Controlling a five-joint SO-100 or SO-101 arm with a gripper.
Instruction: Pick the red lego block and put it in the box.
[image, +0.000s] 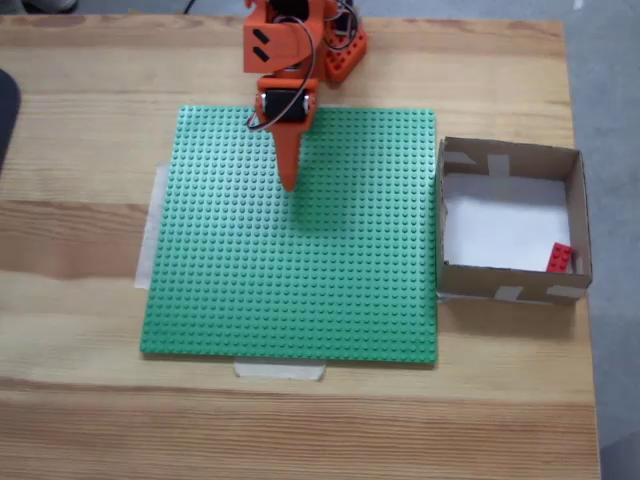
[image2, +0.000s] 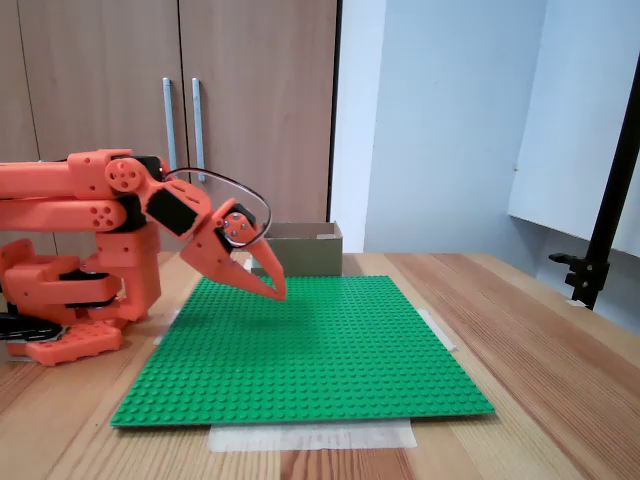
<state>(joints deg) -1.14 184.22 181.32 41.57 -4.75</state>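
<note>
In the fixed view from above, one green baseplate (image: 290, 235) lies flat on the bench (image: 80, 150). Pale tape strips (image: 280, 370) show at its left and near edges, presumably to stop it sliding. Over its upper middle the single orange arm is folded back toward its base, with the end effector (image: 289, 178) pointing down at the studs. Its fingers meet in a narrow point with nothing between them, which suggests a resting pose rather than a reach. The low fixed view from the side shows the end effector (image2: 272, 288) just above the baseplate (image2: 300, 350), though whether the tip touches the studs is hard to tell.

To the right, just beside the plate, sits one box (image: 578, 215), open at the top. The one red lego block (image: 561, 258) lies on the box's white floor in the near right corner, so the task appears done.
</note>
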